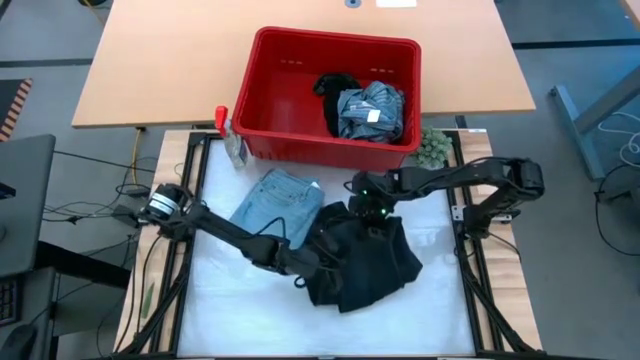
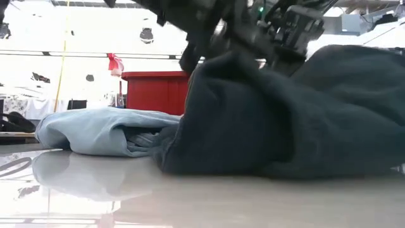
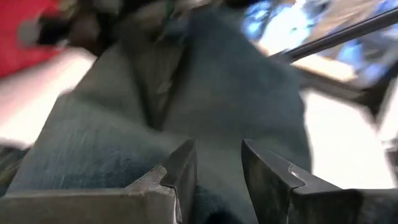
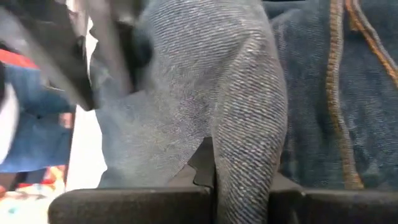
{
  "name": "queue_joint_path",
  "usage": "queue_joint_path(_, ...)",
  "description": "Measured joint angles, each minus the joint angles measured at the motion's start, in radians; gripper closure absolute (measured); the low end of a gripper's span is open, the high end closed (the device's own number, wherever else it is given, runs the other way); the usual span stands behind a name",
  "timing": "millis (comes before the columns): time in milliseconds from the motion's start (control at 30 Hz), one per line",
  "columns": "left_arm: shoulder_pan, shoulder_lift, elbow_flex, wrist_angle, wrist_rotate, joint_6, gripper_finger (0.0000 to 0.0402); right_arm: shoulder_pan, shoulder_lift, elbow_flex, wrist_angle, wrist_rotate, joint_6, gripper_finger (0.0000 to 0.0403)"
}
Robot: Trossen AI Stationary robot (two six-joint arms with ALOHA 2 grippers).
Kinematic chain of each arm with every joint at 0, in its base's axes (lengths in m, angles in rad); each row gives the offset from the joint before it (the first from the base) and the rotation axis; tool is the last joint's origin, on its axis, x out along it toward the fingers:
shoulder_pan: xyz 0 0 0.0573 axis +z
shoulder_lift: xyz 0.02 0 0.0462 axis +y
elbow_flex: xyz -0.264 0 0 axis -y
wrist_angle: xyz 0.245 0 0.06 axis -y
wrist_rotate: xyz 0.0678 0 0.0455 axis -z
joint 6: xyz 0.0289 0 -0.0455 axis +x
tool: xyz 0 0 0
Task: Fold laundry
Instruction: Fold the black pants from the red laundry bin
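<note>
**High view: both pincers on the dark garment**

High view shows the dark garment (image 1: 365, 265) bunched mid-bench (image 1: 220, 310), touching the folded light blue jeans (image 1: 278, 205). The right pincer (image 1: 368, 212) sits at the garment's far edge, clamped on a fold of it, confirmed in the right wrist view. The left pincer (image 1: 312, 268) grips its near-left edge, cloth between the fingers (image 3: 180, 177). More laundry (image 1: 368, 110) lies in the red basket (image 1: 290, 85).

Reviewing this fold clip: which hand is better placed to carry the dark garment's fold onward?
Probably the right hand: it is shut on a fold of the dark garment at its far edge. The left hand sits at the near-left edge, fabric between its fingers, grip unclear.
</note>
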Motion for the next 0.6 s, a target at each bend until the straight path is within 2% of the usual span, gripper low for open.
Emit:
queue_joint_path(167, 0.062, -0.004, -0.001, -0.146, 0.006, -0.094, 0.029, -0.041, 0.056, 0.005, 0.035, 0.018, -0.103, 0.0355)
queue_joint_path(300, 0.11, -0.004, -0.001, -0.246, 0.014, -0.145, 0.029, -0.055, 0.074, 0.007, 0.032, 0.041, -0.084, 0.034)
queue_joint_path(500, 0.165, -0.004, -0.001, -0.252, 0.086, -0.115, 0.029, -0.091, -0.001, 0.007, -0.041, 0.06, -0.078, 0.0286)
queue_joint_path(600, 0.181, -0.004, -0.001, -0.259, 0.1, -0.109, 0.029, -0.116, -0.059, 0.034, -0.112, 0.121, -0.082, 0.0251)
